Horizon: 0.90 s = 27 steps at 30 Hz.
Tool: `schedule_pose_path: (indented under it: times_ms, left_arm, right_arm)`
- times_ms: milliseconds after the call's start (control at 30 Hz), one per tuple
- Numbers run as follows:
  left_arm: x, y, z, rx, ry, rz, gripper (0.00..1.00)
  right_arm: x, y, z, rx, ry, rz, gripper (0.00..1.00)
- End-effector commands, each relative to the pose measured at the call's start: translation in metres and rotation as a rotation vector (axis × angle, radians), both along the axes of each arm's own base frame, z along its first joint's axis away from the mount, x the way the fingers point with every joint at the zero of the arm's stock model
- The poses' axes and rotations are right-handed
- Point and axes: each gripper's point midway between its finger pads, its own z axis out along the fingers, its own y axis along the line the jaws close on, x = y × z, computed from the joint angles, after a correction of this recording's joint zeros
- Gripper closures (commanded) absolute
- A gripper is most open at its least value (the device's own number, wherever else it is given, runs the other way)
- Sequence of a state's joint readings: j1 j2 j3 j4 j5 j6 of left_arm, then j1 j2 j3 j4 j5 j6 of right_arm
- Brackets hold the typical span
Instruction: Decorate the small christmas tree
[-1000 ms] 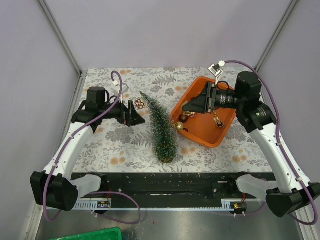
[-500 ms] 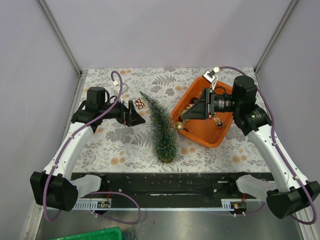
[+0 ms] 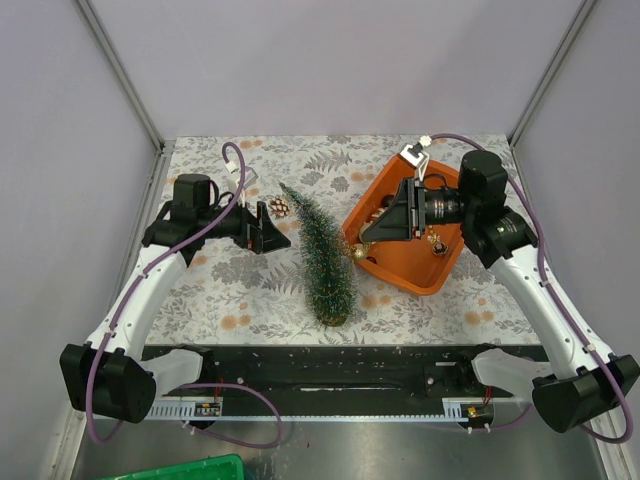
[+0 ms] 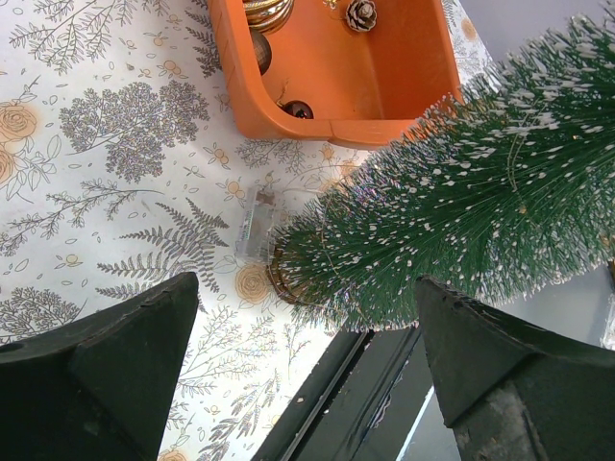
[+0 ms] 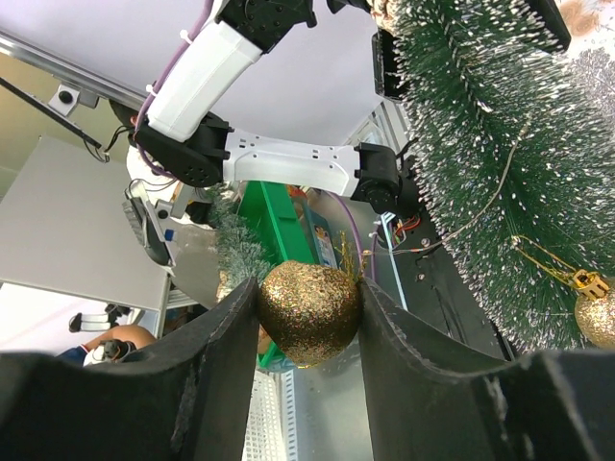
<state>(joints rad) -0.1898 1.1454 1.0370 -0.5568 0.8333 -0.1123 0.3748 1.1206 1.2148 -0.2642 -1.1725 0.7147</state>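
The small christmas tree (image 3: pixel 322 255) stands upright mid-table, tip pointing up and brown base (image 4: pixel 280 276) on the table. A gold ball (image 5: pixel 597 318) hangs on a string against its branches (image 5: pixel 500 144). My right gripper (image 3: pixel 366 233) hovers over the left rim of the orange tray (image 3: pixel 440 270), close to the tree. In the right wrist view it (image 5: pixel 307 288) is shut on a gold glitter ball (image 5: pixel 309 312). My left gripper (image 3: pixel 268 228) stands wide open just left of the tree with nothing between its fingers (image 4: pixel 115 365).
A brown pinecone (image 3: pixel 279 207) lies behind the tree. The tray holds more ornaments (image 3: pixel 433 241), among them a pinecone (image 4: pixel 362 13). A clear plastic piece (image 4: pixel 255 223) lies near the tree's base. A black rail (image 3: pixel 340 365) runs along the near edge.
My right gripper has moved a little toward the near edge, carrying the gold glitter ball. The left arm and the tree have not moved.
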Motion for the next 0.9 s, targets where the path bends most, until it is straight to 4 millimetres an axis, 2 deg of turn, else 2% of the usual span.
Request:
schedule_pose_path:
  times_ms: [0, 400, 567, 867]
  left_arm:
    - [0.002, -0.001, 0.019, -0.006, -0.082, -0.006, 0.01]
    - [0.004, 0.000, 0.019, -0.005, -0.082, -0.004, 0.01]
    - [0.003, 0.000, 0.020, -0.006, -0.084, -0.005, 0.01]
    - [0.002, 0.000, 0.020, -0.003, -0.088, -0.004, 0.01]
  right_arm:
    - [-0.010, 0.002, 0.001, 0.002, -0.015, 0.062, 0.52]
    - [-0.013, 0.004, -0.003, -0.006, -0.006, 0.094, 0.53]
    - [-0.012, 0.005, -0.013, -0.017, 0.013, 0.095, 0.52]
    - [0.001, 0.008, -0.027, -0.041, 0.018, 0.050, 0.50]
